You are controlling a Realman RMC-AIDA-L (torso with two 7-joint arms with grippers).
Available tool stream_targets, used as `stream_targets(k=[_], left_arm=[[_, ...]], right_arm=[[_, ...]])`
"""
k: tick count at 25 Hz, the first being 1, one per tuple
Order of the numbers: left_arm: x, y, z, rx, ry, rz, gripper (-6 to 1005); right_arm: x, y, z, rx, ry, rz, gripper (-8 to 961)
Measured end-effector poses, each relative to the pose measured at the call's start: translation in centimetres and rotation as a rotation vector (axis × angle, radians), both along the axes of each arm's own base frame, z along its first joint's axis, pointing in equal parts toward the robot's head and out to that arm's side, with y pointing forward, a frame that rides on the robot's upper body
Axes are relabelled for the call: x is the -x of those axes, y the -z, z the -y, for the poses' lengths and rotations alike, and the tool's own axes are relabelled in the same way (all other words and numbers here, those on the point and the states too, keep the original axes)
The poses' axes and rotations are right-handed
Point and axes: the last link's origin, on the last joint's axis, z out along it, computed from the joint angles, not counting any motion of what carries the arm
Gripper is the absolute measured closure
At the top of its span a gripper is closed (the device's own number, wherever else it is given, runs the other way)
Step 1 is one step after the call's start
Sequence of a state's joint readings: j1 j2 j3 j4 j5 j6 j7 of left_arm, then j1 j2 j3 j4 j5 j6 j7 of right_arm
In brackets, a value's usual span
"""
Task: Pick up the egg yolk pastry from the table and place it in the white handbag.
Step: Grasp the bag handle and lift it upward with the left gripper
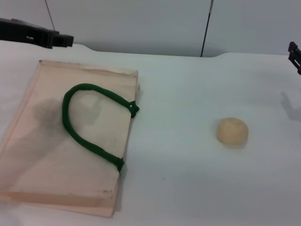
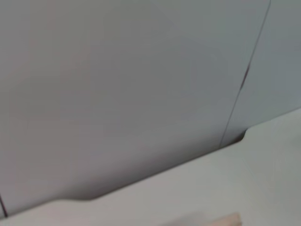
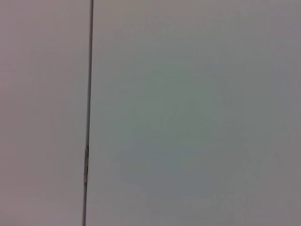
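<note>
In the head view the egg yolk pastry point(image 1: 232, 131), a small pale tan ball, rests on the white table point(image 1: 188, 94) right of centre. The white handbag point(image 1: 70, 136) lies flat on the left, its dark green rope handle point(image 1: 89, 123) curved over its top face. My left gripper point(image 1: 59, 40) hovers at the far left above the bag's back edge. At the right edge, beyond and to the right of the pastry, a bit of my right gripper point(image 1: 295, 55) shows. A corner of the bag point(image 2: 225, 219) shows in the left wrist view. Only wall appears in the right wrist view.
A grey wall point(image 1: 141, 23) with a dark vertical seam point(image 1: 206, 28) stands behind the table's rounded back edge. Open tabletop lies between the bag and the pastry.
</note>
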State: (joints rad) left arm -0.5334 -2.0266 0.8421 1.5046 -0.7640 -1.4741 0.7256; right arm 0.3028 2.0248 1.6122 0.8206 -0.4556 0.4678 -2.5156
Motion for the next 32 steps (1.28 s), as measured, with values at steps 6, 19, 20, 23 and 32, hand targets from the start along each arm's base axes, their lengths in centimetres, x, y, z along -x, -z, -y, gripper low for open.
stream_targets(k=[6, 19, 20, 23, 32], left_arm=[[0.5, -0.2, -0.1, 0.041, -0.111, -0.064, 547], [2.0, 1.3, -1.1, 0.163, -0.223, -0.181, 525], [2.2, 1.5, -1.2, 0.167, -0.225, -0.182, 525], [2.6, 1.9, -1.4, 0.172, -0.235, -0.188, 524], [3.6, 3.1, -2.3, 0.171, -0.259, -0.213, 522]], right_arm=[[0.1, 0.0, -0.1, 0.0, -0.004, 0.0, 378], [0.5, 0.2, -0.1, 0.005, -0.014, -0.004, 379], [0.5, 0.2, -0.1, 0.005, -0.016, -0.005, 379], [0.6, 0.2, -0.1, 0.005, -0.02, -0.007, 379], [1.0, 0.3, -0.1, 0.012, -0.03, -0.024, 379]])
